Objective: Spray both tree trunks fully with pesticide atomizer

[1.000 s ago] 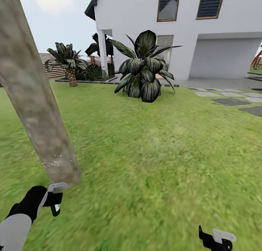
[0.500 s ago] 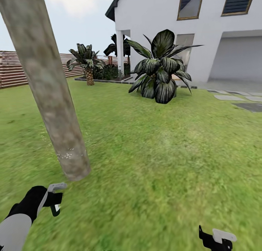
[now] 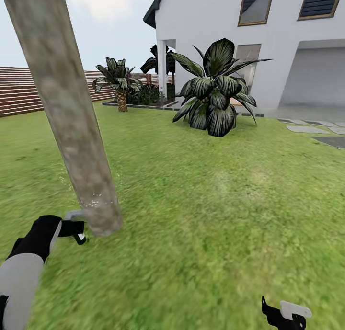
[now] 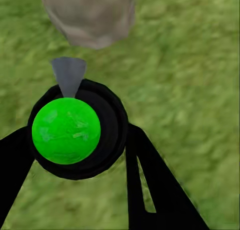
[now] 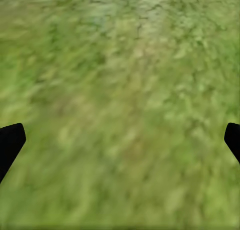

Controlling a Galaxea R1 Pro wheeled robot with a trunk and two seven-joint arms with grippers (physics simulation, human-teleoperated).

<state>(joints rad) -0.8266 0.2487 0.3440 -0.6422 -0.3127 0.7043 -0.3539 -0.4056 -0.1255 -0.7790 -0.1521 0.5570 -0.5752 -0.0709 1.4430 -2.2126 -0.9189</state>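
Garden lawn point(image 3: 206, 215), stretching back to white house point(image 3: 268, 42) and slatted wooden fence point(image 3: 21, 88); pale stone slabs point(image 3: 306, 129) at far edge of grass beside house. Broad-leaved dark bush point(image 3: 215, 93) well beyond, small palm point(image 3: 117, 81) farther back near fence.

Tree trunk point(image 3: 67, 114): thick mottled grey-brown column, leaning slightly across head view, base planted in grass just ahead of left arm. Faint pale speckling near base; whether spray deposit, not determinable.

Left gripper point(image 3: 76, 227): raised beside trunk base, clenched around pesticide atomizer point(image 4: 75, 130). In left wrist view, dark round bottle seated between black fingers point(image 4: 150, 185), cap rendered bright green here, grey nozzle pointing toward trunk point(image 4: 90, 14). Atomizer's long axis roughly along gripper's fingers, down the camera's line of sight; nozzle axis aimed at lower trunk, close by but not touching.

Right gripper point(image 3: 285, 314): low, well apart from trunk, released; fingertips point(image 5: 10, 142) spread wide over bare grass, nothing between them.

Judged step: spraying lower trunk. Left arm clearly nearer; coverage of upper trunk likely needs nozzle swept upward along trunk's long axis.
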